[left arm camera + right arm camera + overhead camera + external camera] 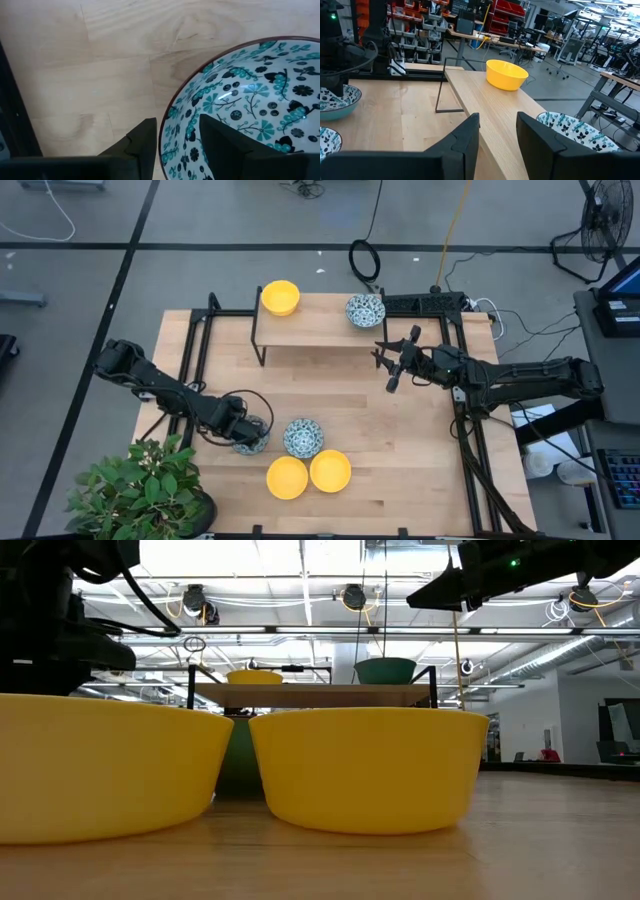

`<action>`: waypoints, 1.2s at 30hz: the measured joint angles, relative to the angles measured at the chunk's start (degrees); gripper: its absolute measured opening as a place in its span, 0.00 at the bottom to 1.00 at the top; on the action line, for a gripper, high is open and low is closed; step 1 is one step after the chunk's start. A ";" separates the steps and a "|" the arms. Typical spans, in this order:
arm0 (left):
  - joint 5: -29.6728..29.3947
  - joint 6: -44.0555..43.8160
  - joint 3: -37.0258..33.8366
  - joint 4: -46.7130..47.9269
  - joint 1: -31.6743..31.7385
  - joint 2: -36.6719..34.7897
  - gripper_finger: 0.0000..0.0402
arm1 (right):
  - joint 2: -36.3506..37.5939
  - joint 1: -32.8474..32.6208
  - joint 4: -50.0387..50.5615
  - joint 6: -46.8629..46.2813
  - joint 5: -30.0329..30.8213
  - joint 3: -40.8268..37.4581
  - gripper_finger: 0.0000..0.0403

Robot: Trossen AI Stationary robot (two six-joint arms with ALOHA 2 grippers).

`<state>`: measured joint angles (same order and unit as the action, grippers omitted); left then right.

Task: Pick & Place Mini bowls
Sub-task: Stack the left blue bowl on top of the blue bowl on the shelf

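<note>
My left gripper [250,438] [177,125] is open over a white bowl with a blue-green pattern [250,105] near the table's near left. One finger stands outside its rim [164,130] and one inside, with a gap showing. A second patterned bowl [302,438] and two yellow bowls [287,478] [330,470] rest on the table beside it. On the raised shelf [320,325] sit a yellow bowl [280,297] [506,75] and a patterned bowl [365,310] [575,131]. My right gripper [398,350] [498,120] hovers open at the shelf's right end.
A potted plant [140,485] stands at the table's near left corner. Black frame rails [195,350] run along the left and right sides. The shelf's thin black legs [440,87] stand on the far half. Bare wood lies between the shelf and the near bowls.
</note>
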<state>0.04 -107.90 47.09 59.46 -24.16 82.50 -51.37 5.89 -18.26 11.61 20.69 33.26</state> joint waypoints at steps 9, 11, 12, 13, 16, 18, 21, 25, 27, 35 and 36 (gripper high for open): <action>-0.09 0.04 0.00 0.48 0.00 0.00 0.38 | 0.00 0.00 0.07 0.01 0.00 0.00 0.29; -0.09 0.04 0.00 0.48 0.00 0.00 0.38 | 0.00 0.00 0.07 0.01 0.00 0.00 0.29; -0.09 0.12 0.00 0.48 0.00 0.00 0.38 | 0.00 0.00 0.07 -0.01 0.00 0.00 0.29; -0.09 0.17 0.00 0.48 0.00 0.00 0.38 | 0.00 0.00 0.07 0.01 0.00 0.00 0.29; -0.09 0.88 0.00 0.48 0.00 0.00 0.36 | 0.00 0.00 0.09 0.00 0.00 0.00 0.29; -0.09 0.86 0.00 0.48 0.00 0.00 0.32 | 0.00 0.00 0.09 -0.01 0.00 0.00 0.29; -0.11 0.79 0.00 0.50 0.00 0.00 0.24 | 0.00 0.00 0.09 0.01 0.00 0.00 0.29; -0.19 0.79 0.13 0.44 -0.02 -0.14 0.13 | 0.00 0.01 0.09 0.01 0.00 0.00 0.29; -0.52 0.86 0.33 0.39 -0.02 -0.34 0.09 | 0.00 0.00 0.11 0.01 0.00 0.00 0.29; -0.70 0.90 0.10 0.36 0.00 -0.03 0.12 | 0.00 0.01 0.11 0.01 0.00 0.00 0.29; -0.71 0.93 0.04 0.41 0.00 0.07 0.14 | 0.00 0.00 0.13 -0.01 0.00 0.00 0.29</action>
<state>-0.67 -106.97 47.13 59.87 -24.16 82.56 -51.37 5.89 -18.13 11.60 20.69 33.26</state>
